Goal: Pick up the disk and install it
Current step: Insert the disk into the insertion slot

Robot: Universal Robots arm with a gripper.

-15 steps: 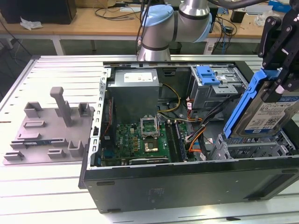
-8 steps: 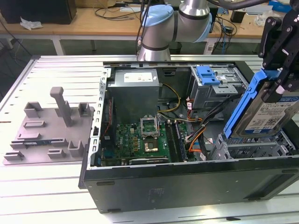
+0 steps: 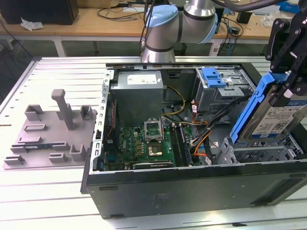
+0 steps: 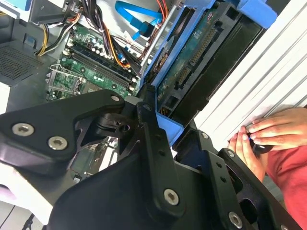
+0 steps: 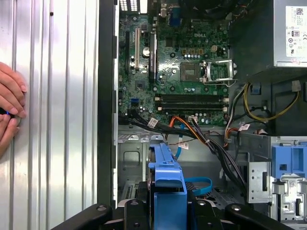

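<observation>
One disk (image 3: 278,122): is hanging tilted above the drive bay (image 3: 259,153), at the exterior view's right end of the open computer case (image 3: 192,191); its blue frame and one blue-and-white label are showing.
Pincer (image 3: 284,93): is clamping the disk by its upper end.
One power supply (image 3: 139,96): is carrying a white sticker, print too small to tell.
Two hands (image 4: 271,130): are resting on the table (image 5: 57,96) beside the case.

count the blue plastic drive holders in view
2. One blue caddy frames the disk in the gripper at the exterior view's right, tilted over the computer case; the other is the blue bracket fixed atop the metal drive cage. More may be hidden inside the cage.
</observation>
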